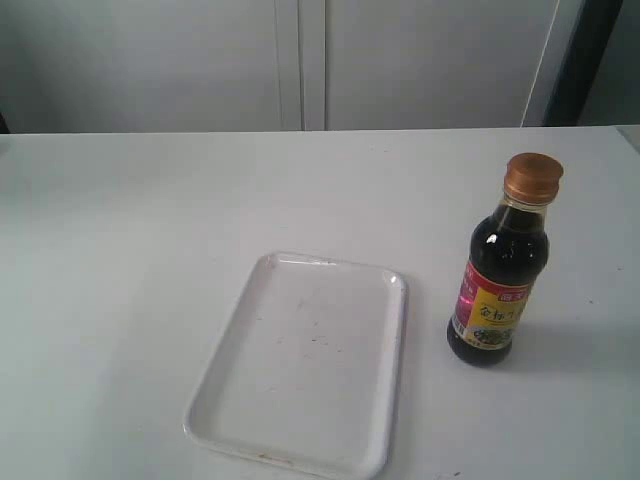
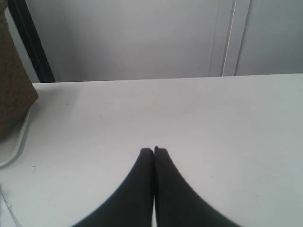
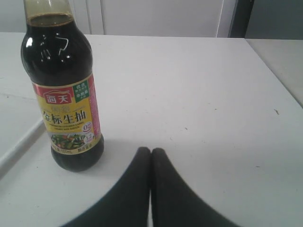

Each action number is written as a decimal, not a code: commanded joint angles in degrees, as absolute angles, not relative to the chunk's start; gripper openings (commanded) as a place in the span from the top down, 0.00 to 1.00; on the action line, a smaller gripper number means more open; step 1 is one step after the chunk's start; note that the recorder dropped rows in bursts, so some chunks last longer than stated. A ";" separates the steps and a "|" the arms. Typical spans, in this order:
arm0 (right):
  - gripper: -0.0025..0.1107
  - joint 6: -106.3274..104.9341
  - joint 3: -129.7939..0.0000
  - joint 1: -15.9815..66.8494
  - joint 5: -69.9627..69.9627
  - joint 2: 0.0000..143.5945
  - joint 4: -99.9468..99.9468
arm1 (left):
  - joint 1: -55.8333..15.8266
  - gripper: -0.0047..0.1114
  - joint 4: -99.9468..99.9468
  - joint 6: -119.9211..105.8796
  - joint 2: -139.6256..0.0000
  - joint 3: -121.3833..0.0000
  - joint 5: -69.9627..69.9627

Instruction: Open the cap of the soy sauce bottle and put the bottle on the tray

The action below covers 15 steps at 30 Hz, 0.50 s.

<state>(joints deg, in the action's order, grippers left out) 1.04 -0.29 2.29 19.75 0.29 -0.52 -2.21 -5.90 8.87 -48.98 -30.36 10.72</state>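
Exterior view: soy sauce bottle (image 1: 497,280) stands upright on the counter (image 1: 120,250) beside the tray (image 1: 300,370), cap (image 1: 532,178) on; left pincer (image 2: 154,150) and right pincer (image 3: 150,150) are both clenched and empty; the right sits near the bottle.

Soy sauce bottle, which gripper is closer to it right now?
Right. The right gripper, shut, is close beside the soy sauce bottle, apart from it. The left gripper, shut, is over the table, no bottle in its view.
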 commanded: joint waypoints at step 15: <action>0.98 1.31 0.00 1.66 19.57 0.00 -0.48 | -18.01 0.96 -11.30 9.07 -65.95 -43.31 9.29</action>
<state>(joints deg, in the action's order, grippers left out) 1.04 -0.29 2.29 19.75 0.29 -0.52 -15.35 -9.73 8.87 -64.25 -41.57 9.61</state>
